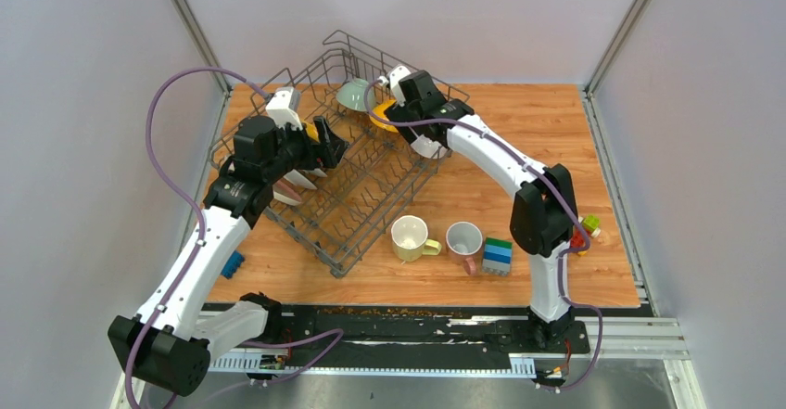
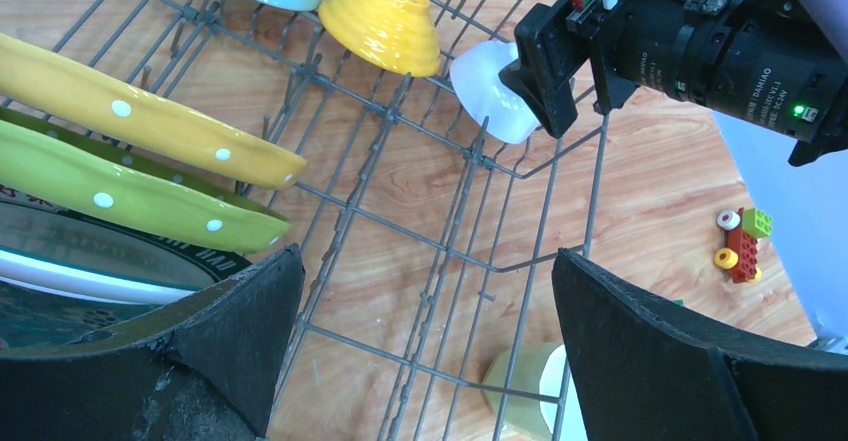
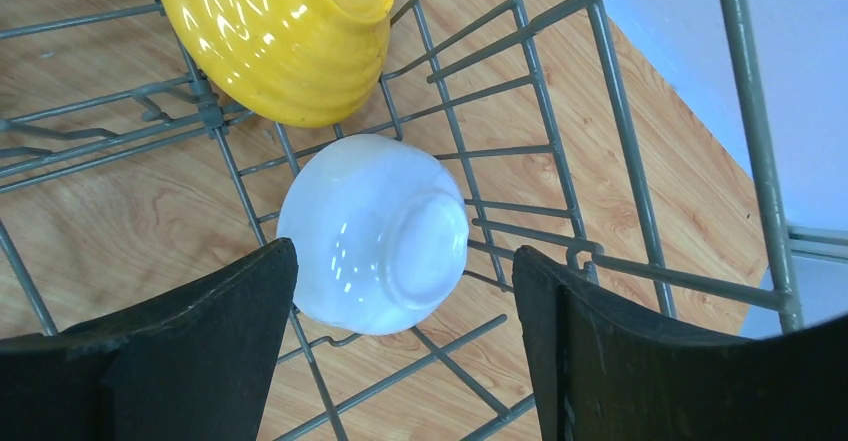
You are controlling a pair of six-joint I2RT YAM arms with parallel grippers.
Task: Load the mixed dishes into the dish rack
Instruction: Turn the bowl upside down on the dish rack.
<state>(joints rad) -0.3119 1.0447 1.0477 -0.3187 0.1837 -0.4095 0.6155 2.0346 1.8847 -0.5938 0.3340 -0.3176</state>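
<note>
Overhead and wrist views, as I am watching them from the remote station. The wooden table (image 1: 556,149) is carrying the dish rack (image 1: 371,196), which is sitting at an angle toward the far left. My left arm (image 1: 209,242) is reaching over the rack's left side. The left gripper (image 2: 425,291) is hanging above the wire floor with its jaws spread wide and nothing between them. My right arm (image 1: 500,163) is bending over the rack's far right corner. The right gripper (image 3: 400,271) is holding its jaws well apart, straddling the white bowl (image 3: 375,231) with a gap showing on one side, so I am reading it as not gripping. Several plates are standing on edge in the rack's left rows, among them a yellow dotted plate (image 2: 140,121), a green dotted plate (image 2: 120,196) and a patterned-rim plate (image 2: 90,256). The white bowl is lying base up in the far right corner, just beside the yellow bowl (image 3: 290,31), also base up. The pale green bowl (image 1: 355,94) is tilting next to them along the far side. Outside the rack, near its front corner, the pale yellow mug (image 1: 409,238) and the pink-handled mug (image 1: 464,240) are standing upright side by side, with the stacked blocks (image 1: 498,255) just beside the latter
</note>
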